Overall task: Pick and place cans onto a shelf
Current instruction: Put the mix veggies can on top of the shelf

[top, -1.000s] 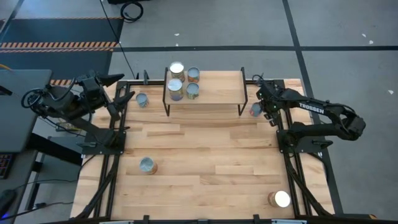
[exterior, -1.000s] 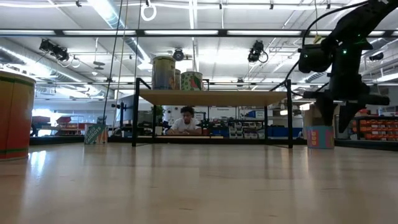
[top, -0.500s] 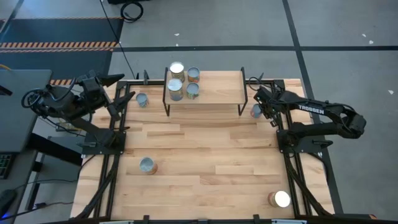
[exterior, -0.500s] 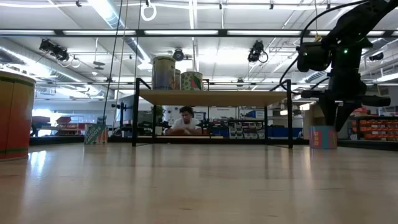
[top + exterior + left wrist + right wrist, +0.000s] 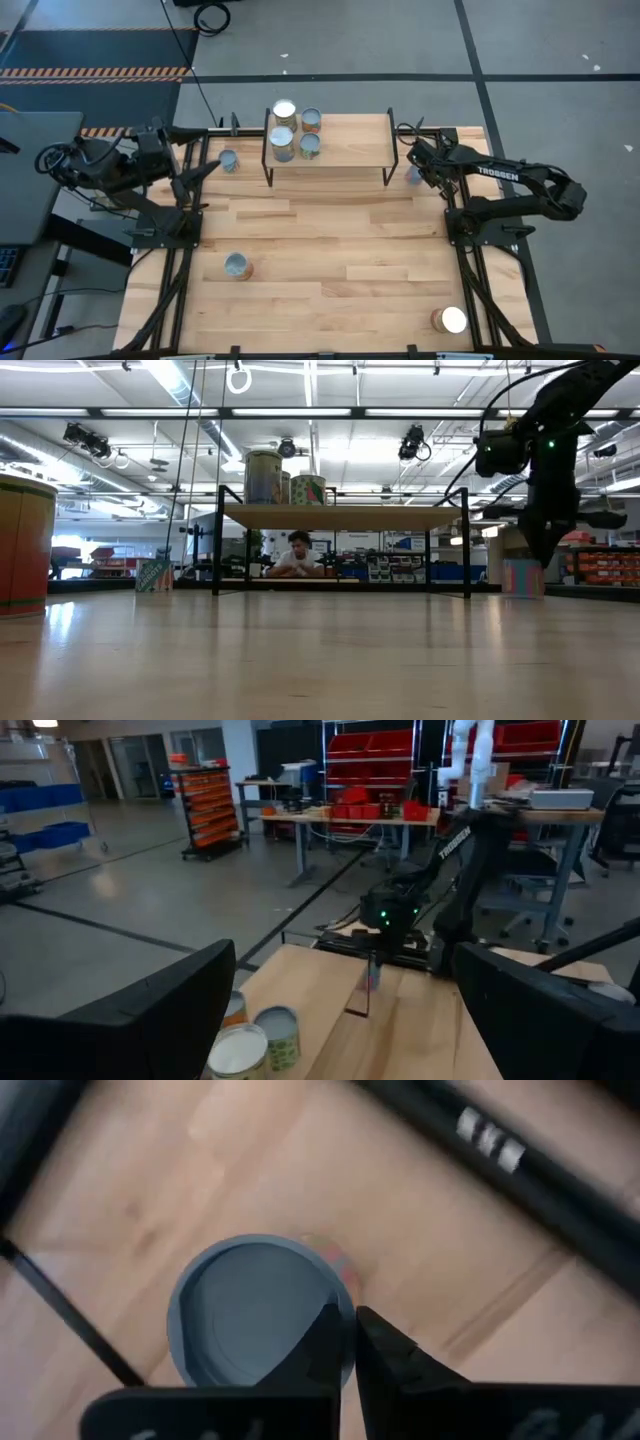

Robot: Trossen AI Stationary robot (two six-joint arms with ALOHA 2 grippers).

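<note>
Two right gripper [image 5: 345, 1342] fingers pressed together over can [image 5: 255, 1305] rim; left gripper [image 5: 340, 1020] spread.

The shelf [image 5: 330, 150] stands at the table's [image 5: 320, 290] 12 o'clock edge, four cans [image 5: 295, 132] clustered on its 9 o'clock end. The right gripper [image 5: 413, 172] sits over a can at the shelf's 3 o'clock side. The left gripper [image 5: 205, 150] waits near another can [image 5: 228, 161].
</note>
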